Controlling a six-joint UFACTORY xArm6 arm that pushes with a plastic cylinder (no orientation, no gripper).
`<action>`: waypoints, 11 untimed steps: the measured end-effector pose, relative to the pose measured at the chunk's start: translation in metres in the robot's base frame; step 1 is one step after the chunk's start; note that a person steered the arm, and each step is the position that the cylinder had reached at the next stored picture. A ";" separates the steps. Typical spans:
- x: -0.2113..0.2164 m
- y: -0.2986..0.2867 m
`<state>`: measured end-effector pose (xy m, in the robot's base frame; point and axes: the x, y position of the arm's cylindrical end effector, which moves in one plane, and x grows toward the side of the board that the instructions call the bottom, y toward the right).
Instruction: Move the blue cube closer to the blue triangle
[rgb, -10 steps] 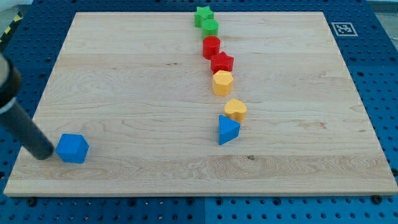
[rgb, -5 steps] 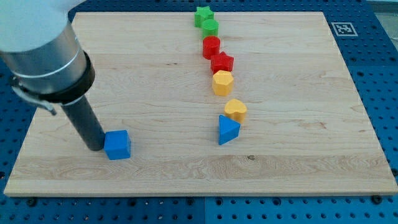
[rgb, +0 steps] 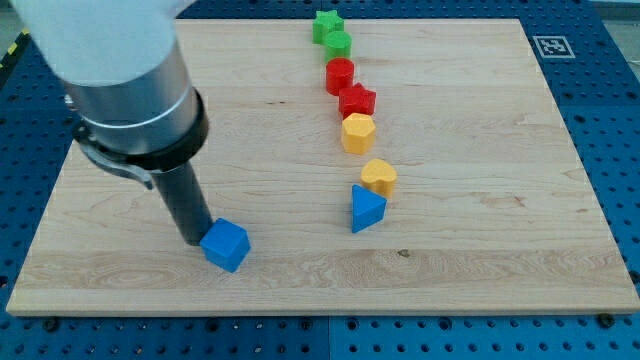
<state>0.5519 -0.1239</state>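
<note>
The blue cube (rgb: 226, 245) lies on the wooden board (rgb: 480, 200) at the view's lower left of centre. My tip (rgb: 194, 238) touches its left side. The blue triangle (rgb: 366, 208) lies to the cube's right, near the board's middle, about a quarter of the board's width away.
A line of blocks runs from the blue triangle up to the view's top: a yellow block (rgb: 379, 177), a yellow hexagon (rgb: 357, 132), a red star (rgb: 357, 101), a red block (rgb: 340, 76), a green block (rgb: 338, 44) and a green star (rgb: 326, 24).
My tip has moved to the right along the view's bottom and pushed the blue cube right, closer to the blue triangle. The cube has turned a little. The other blocks have not moved.
</note>
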 end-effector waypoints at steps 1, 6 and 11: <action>0.009 -0.003; 0.029 0.032; 0.017 0.106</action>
